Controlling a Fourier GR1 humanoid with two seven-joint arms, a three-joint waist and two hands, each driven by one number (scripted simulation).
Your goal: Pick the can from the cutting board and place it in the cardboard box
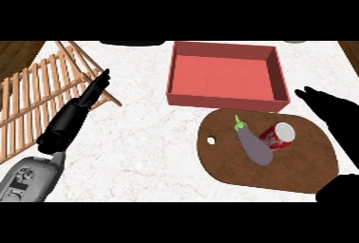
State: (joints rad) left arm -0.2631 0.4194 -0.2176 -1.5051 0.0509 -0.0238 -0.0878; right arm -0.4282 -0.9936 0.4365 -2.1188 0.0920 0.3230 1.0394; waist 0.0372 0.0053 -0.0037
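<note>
The can (pixel 279 135) is seen standing upright on the board (pixel 231 166), touching the eggplant (pixel 254 144), its pale top turned upward. The right hand (pixel 329 114) is held just right of the can, apart from it, fingers stretched out, nothing grasped. The box (pixel 224 99) stands just beyond the board. The can is red with white marks; no writing can be read. The left hand (pixel 88 97) is held straight-fingered over the rack (pixel 35 95).
</note>
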